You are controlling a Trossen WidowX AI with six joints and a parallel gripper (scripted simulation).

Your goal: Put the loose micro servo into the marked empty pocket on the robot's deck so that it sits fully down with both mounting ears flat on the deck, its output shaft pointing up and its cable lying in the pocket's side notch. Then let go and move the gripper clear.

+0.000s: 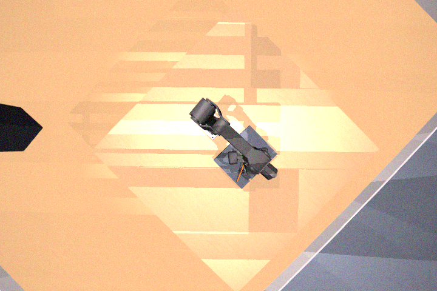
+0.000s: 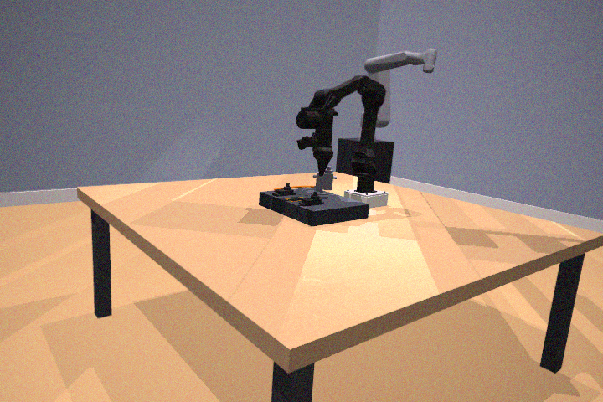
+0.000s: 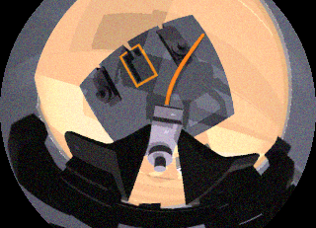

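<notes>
My gripper (image 2: 322,173) (image 3: 165,129) is shut on the loose grey micro servo (image 2: 325,181) (image 3: 166,130). The servo is upright with its shaft up, above the deck's near edge in the wrist view. Its orange cable (image 1: 240,173) (image 3: 174,82) stretches away from it over the dark deck (image 1: 250,134) (image 2: 340,216) (image 3: 129,112). The pocket's orange outline (image 3: 147,80) lies ahead and to the left of the servo in the wrist view, apart from it. The arm hides the gripper and servo in the top view.
Two black servos sit in the deck, one (image 2: 313,199) (image 3: 105,90) left of the pocket and one (image 2: 286,190) (image 3: 174,44) right of it in the wrist view. The arm's white base (image 2: 368,198) stands close behind the deck. A grey robot arm (image 2: 392,61) stands beyond the table.
</notes>
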